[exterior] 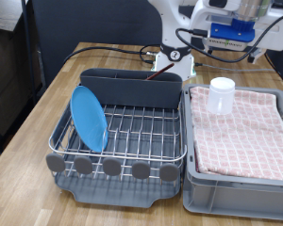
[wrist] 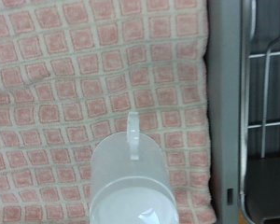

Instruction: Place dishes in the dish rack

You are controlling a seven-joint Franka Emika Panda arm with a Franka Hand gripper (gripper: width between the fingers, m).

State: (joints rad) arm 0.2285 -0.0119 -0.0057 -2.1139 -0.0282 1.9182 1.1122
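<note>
Standing plate (exterior: 88, 116) in rack (exterior: 123, 132) outside only, wrist shows cup (wrist: 133, 187) handle, pincer seen outside, state open

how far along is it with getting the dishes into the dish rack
Done: the blue plate stands on edge in the dish rack, and a reddish spoon pokes from its utensil box. In hand: nothing visible; the gripper shows open. Left: the white cup sits on the checked cloth.
</note>
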